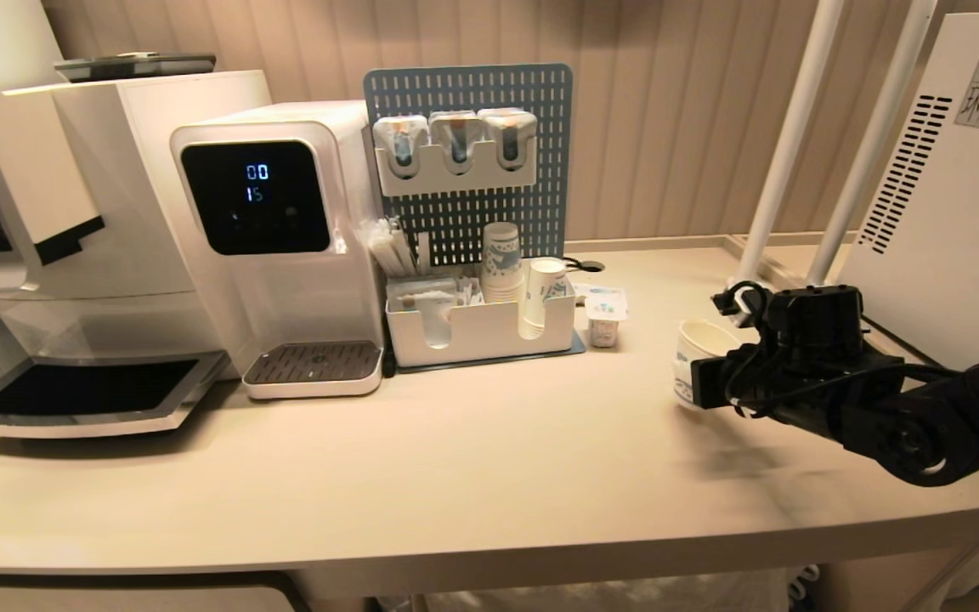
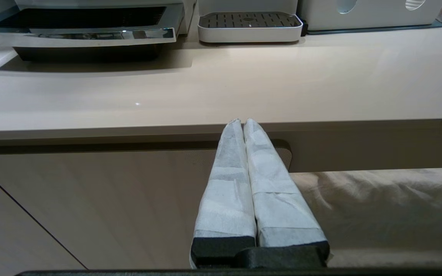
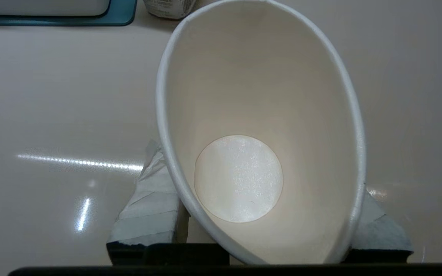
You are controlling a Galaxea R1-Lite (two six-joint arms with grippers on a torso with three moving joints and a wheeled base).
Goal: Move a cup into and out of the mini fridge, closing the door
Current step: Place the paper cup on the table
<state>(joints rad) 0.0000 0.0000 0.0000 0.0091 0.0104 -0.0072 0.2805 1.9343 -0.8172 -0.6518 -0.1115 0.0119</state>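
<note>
My right gripper (image 1: 692, 384) is shut on the cup (image 1: 698, 350), a white paper cup with a blue print, low over the counter's right side. In the right wrist view I look straight into the empty cup (image 3: 259, 115); a taped finger (image 3: 148, 209) presses one side of it and the other finger (image 3: 380, 226) the opposite side. Whether the cup's base touches the counter I cannot tell. The mini fridge (image 1: 953, 195) stands at the far right, its white side with vent slots facing me; its door is out of view. My left gripper (image 2: 243, 122) is parked shut below the counter's front edge.
A water dispenser (image 1: 277, 238) and a coffee machine (image 1: 48, 212) fill the back left. A white organiser (image 1: 477, 331) with stacked paper cups (image 1: 502, 259) sits before a pegboard (image 1: 468, 161), a small foil-lidded tub (image 1: 604, 319) beside it. Two white poles (image 1: 787, 144) rise behind the cup.
</note>
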